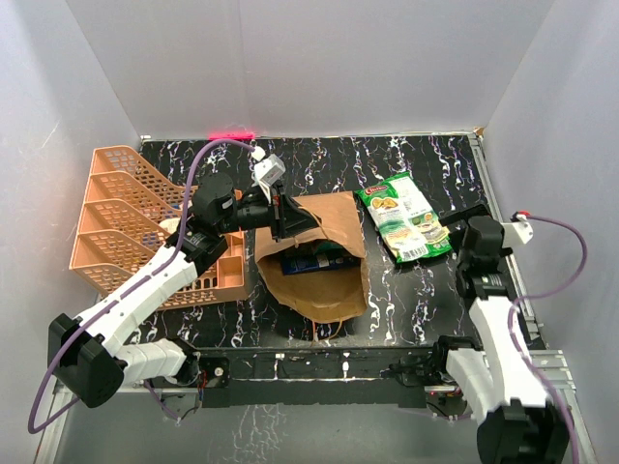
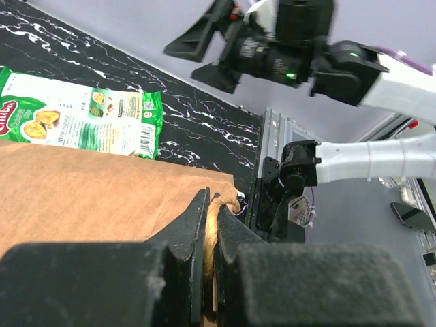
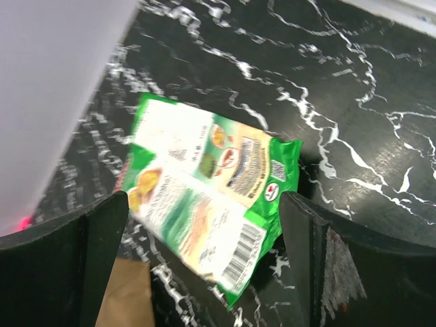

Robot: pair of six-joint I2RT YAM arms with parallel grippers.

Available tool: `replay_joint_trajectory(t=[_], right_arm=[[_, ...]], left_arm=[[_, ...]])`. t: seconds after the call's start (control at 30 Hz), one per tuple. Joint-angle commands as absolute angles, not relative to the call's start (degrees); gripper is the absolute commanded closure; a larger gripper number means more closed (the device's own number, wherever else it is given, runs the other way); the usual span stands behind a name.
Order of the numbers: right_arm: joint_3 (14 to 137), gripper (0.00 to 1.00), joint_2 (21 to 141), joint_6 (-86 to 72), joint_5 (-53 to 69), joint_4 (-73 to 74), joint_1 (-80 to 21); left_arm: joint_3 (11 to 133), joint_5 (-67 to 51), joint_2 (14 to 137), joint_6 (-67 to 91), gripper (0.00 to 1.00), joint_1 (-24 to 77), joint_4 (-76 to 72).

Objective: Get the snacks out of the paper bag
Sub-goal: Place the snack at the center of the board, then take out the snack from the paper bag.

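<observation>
Black marbled tabletop (image 1: pixel 416 300) carries everything. Bag (image 1: pixel 329 295) is the biggest item: brown, crumpled, lying mid-tabletop. Its far lip sits right at the left claw (image 1: pixel 281 218), and its body runs from that claw back toward the arm bases.

Orange lattice tray (image 1: pixel 116 227) stands left of the left claw, beyond its arm, at the tabletop's left edge. The bits in it are too small to tell.

Green packet lies flat outside the bag on bare tabletop, between the two claws and just ahead of the right claw (image 1: pixel 456 220). It looks like one creased glossy packet, with a barcode showing on the end nearest that claw.

Blue packet (image 1: pixel 314 261) is inside the bag, showing in the open mouth just on the near side of the left claw. It is partly hidden by the paper.

Left claw is clamped on the bag's twisted paper handle (image 2: pixel 219 208). In the left wrist view both fingers (image 2: pixel 187 231) pinch it, one on each side. Brown paper spreads off to one side of the claw, and the green packet sits past the far edge of the paper.

Right claw has its jaws wide apart and grips nothing. In the right wrist view the green packet fills the gap between the two dark fingers, lower down on the tabletop. The claw does not touch it. A corner of brown bag shows by one finger at the bottom edge.
</observation>
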State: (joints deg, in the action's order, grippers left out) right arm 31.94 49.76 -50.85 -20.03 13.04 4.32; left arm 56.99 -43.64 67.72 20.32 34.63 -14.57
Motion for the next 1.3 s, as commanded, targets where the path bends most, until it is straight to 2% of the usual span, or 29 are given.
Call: replay_joint_trajectory(t=[0.0, 0.17, 0.37, 0.5, 0.9, 1.27], right_arm=[[33.48, 0.02, 34.52, -44.36, -14.23, 23.84, 4.52], [35.45, 0.02, 23.27, -36.38, 9.76, 23.93, 4.49], [46.02, 0.02, 30.47, -23.67, 27.91, 33.25, 4.33], [50.50, 0.02, 32.84, -20.33, 32.20, 35.53, 0.62], [59.31, 0.03, 34.80, -4.61, 40.41, 42.66, -20.12], [67.49, 0.04, 47.92, 2.49, 36.17, 40.16, -31.42]], left_arm=[[56.43, -42.19, 65.35, 18.80, 1.00, 34.85, -17.18], [56.75, -41.81, 66.62, 18.53, 1.00, 35.03, -16.37], [57.11, -40.89, 66.97, 17.99, 1.00, 35.16, -15.26], [57.77, -39.81, 67.34, 16.98, 1.00, 35.16, -13.58], [58.44, -37.51, 68.38, 15.84, 1.00, 35.17, -11.27], [58.80, -36.06, 68.69, 14.45, 1.00, 35.21, -9.80]])
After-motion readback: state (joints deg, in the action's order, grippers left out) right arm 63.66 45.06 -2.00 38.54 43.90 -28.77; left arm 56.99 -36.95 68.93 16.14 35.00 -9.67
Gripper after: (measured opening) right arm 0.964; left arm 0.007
